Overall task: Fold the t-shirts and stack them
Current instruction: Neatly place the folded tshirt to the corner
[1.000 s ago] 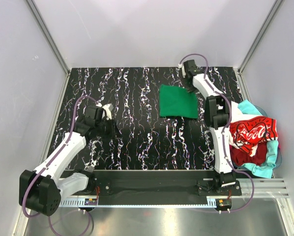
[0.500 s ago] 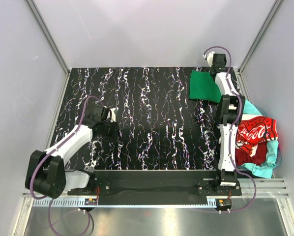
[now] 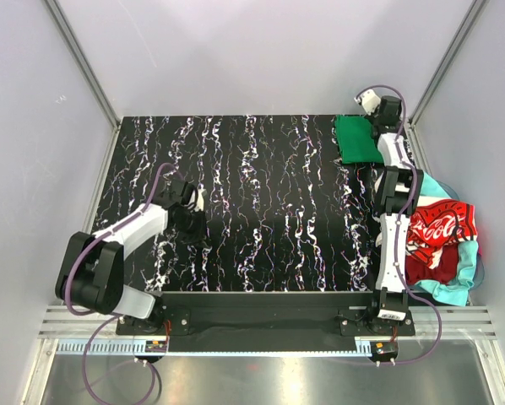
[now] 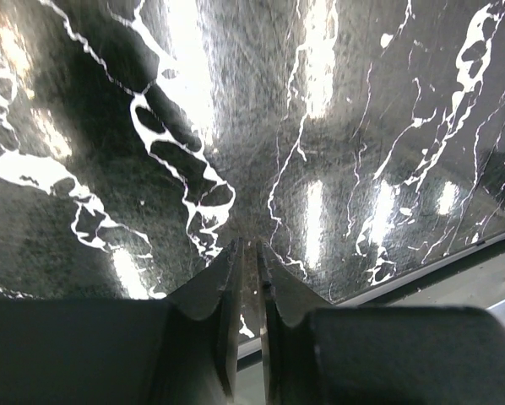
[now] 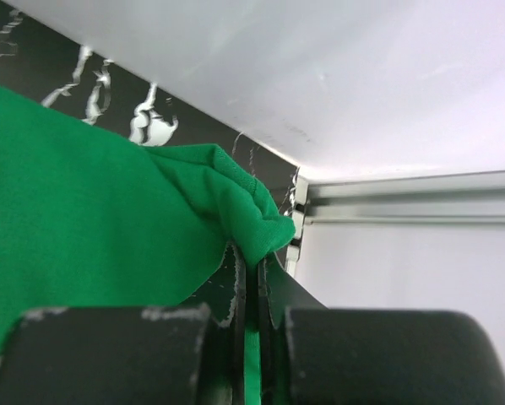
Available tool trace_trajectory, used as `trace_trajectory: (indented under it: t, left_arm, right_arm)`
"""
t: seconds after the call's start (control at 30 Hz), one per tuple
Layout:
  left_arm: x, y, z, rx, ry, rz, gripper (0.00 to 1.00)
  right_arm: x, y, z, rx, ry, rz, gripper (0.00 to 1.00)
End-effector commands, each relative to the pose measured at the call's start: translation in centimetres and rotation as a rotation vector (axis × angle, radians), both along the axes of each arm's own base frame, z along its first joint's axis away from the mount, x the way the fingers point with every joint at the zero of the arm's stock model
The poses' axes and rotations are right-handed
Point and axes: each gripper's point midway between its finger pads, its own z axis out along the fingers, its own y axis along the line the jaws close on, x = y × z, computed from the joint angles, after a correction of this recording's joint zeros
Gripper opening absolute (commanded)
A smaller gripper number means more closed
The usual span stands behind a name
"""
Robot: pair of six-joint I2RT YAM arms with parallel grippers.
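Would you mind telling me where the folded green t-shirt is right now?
In the top view the green t-shirt lies at the table's far right corner, pinched at its edge by the right gripper, well beyond the pile of shirts off the table's right edge.

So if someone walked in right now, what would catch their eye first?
Probably the folded green t-shirt at the far right corner of the black marbled table, pinched by the right claw. Next, the crumpled pile off the table's right edge, topped by the red Coca-Cola shirt.
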Motion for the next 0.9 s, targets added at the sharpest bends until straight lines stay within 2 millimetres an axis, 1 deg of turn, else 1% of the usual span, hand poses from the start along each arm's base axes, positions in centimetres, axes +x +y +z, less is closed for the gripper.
trace_trajectory:
  t: [0.0, 0.07, 0.1, 0.23, 0.27, 0.3, 0.43, 0.47, 0.5, 0.57, 0.6, 0.67, 0.7, 0.73, 0.77, 0.8, 0.83, 0.87]
  left_arm:
    - [1.7, -0.1, 0.7, 0.005, -0.042, -0.021, 0.15]
    - [1.9, -0.3, 0.6, 0.004, -0.038, -0.018, 0.15]
    - [2.0, -0.3, 0.6, 0.001, -0.037, -0.019, 0.15]
    - [2.5, -0.6, 0.8, -0.004, -0.037, -0.025, 0.15]
    - [2.5, -0.6, 0.9, -0.003, -0.037, -0.028, 0.15]
    - [2.3, -0.5, 0.8, 0.001, -0.031, -0.029, 0.14]
    - [1.8, -0.2, 0.7, 0.01, -0.024, -0.028, 0.14]
    - [1.6, -0.2, 0.5, 0.008, -0.019, -0.024, 0.14]
    - [1.5, -0.3, 0.5, 0.001, -0.018, -0.025, 0.14]
    - [1.5, -0.3, 0.6, -0.002, -0.019, -0.023, 0.14]
    - [1.5, -0.3, 0.6, -0.001, -0.021, -0.023, 0.14]
    - [1.5, -0.3, 0.9, -0.003, -0.026, -0.021, 0.14]
    - [1.5, -0.4, 1.0, -0.01, -0.03, -0.02, 0.14]
    - [1.3, -0.4, 1.0, -0.014, -0.026, -0.019, 0.14]
    - [1.4, -0.6, 1.4, -0.028, -0.041, -0.008, 0.14]
    - [1.4, -0.9, 1.7, -0.046, -0.046, -0.005, 0.14]
    - [1.3, -1.0, 1.7, -0.06, -0.047, -0.001, 0.14]
    - [1.6, -1.4, 2.3, -0.083, -0.068, 0.014, 0.14]
  right_arm:
    - [1.9, -1.5, 5.0, -0.019, -0.164, 0.049, 0.0]
    - [1.8, -1.7, 4.7, -0.037, -0.157, 0.052, 0.0]
    - [1.8, -1.6, 4.5, -0.034, -0.152, 0.07, 0.0]
    - [2.0, -1.9, 4.7, 0.0, -0.167, 0.094, 0.0]
    - [2.1, -1.7, 4.5, 0.007, -0.165, 0.119, 0.0]
    - [2.5, -1.6, 5.0, -0.004, -0.202, 0.133, 0.0]
    - [2.8, -1.4, 5.0, 0.013, -0.221, 0.167, 0.0]
    - [2.9, -1.5, 5.3, 0.012, -0.238, 0.165, 0.05]
    - [2.9, -1.6, 5.4, 0.011, -0.246, 0.157, 0.31]
    - [2.7, -2.0, 5.8, 0.016, -0.249, 0.128, 0.48]
    - [2.6, -2.2, 6.8, 0.013, -0.263, 0.114, 0.63]
    - [2.1, -3.1, 8.0, 0.011, -0.274, 0.047, 0.65]
    - [1.6, -3.5, 9.3, 0.008, -0.284, 0.021, 0.68]
    - [1.3, -3.3, 10.0, 0.005, -0.286, -0.001, 0.8]
    - [0.8, -3.3, 10.6, -0.001, -0.285, -0.027, 0.81]
    - [-0.4, -3.5, 12.2, -0.01, -0.28, -0.072, 0.81]
    - [-1.0, -3.2, 13.0, 0.01, -0.289, -0.099, 0.81]
    - [-1.5, -1.8, 13.8, 0.028, -0.291, -0.108, 0.82]
